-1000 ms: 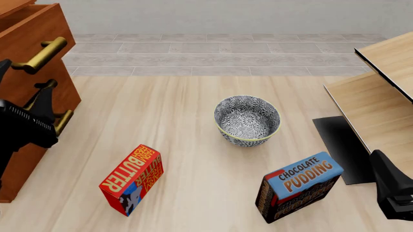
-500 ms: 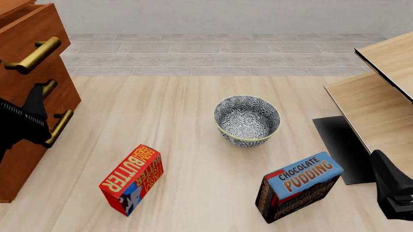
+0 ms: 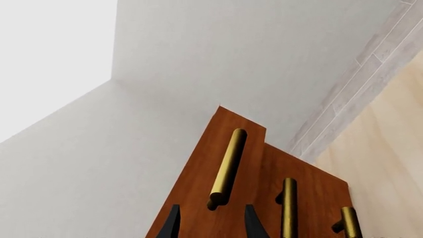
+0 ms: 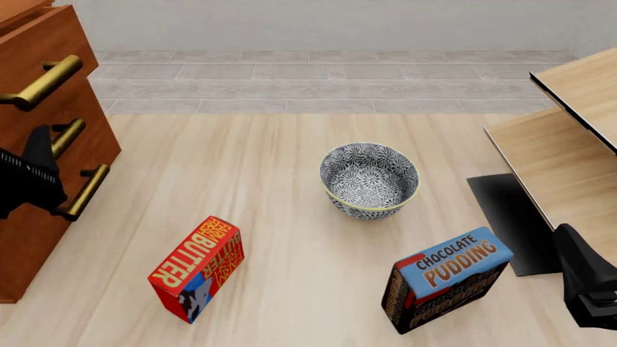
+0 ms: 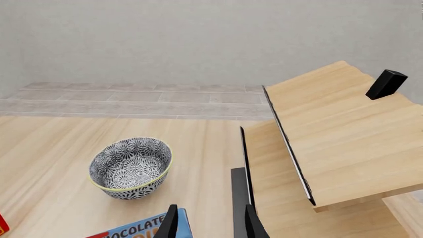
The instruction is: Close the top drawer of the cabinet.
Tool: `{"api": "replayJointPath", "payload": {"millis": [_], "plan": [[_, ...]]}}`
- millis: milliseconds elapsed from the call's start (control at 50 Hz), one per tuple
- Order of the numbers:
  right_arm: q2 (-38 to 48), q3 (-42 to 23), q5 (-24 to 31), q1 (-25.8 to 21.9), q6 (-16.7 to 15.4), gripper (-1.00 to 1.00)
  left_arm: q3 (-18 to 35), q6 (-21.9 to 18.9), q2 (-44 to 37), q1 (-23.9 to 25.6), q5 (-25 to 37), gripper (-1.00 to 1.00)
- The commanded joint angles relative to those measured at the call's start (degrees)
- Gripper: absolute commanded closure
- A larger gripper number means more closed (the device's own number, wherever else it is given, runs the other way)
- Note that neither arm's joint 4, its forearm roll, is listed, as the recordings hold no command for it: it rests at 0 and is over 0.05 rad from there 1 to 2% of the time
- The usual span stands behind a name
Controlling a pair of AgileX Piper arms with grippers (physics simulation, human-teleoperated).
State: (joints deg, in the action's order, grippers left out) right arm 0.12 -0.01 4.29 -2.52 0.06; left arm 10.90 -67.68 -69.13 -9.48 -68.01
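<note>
The reddish-brown cabinet (image 4: 39,238) stands at the left edge of the front view. Its top drawer (image 4: 53,47) still stands slightly forward of the two lower drawer fronts, with its brass bar handle (image 4: 40,82) in view. My left gripper (image 4: 37,175) is black and right in front of the cabinet, at the height of the lower handles. In the left wrist view the top drawer (image 3: 198,178) and its handle (image 3: 228,166) lie just beyond my open left gripper (image 3: 211,225), which holds nothing. My right gripper (image 5: 211,225) is open and empty, low at the right edge (image 4: 582,283).
A patterned bowl (image 4: 369,179) sits mid-table. A red butter box (image 4: 198,269) lies front left. A chocolate pudding box (image 4: 446,279) stands front right. Pale wood furniture with black edging (image 4: 568,152) fills the right side.
The top drawer's handle has shifted left, so the drawer has slid further into the cabinet. My left gripper has moved left with it. The right arm has not moved.
</note>
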Motion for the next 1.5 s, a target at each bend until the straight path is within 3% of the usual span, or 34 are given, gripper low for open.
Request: {"api": "replayJointPath", "payload": {"millis": [20,1500], "plan": [[0.0,0.0,0.0,0.2,0.1,-1.0,0.1,0.0,-0.1,-2.8,-1.0,-1.0],[-0.1,0.0,0.1,-0.6,-0.9,-1.0,1.7,-2.6,-1.1,-8.9,-1.0,-1.0]]}}
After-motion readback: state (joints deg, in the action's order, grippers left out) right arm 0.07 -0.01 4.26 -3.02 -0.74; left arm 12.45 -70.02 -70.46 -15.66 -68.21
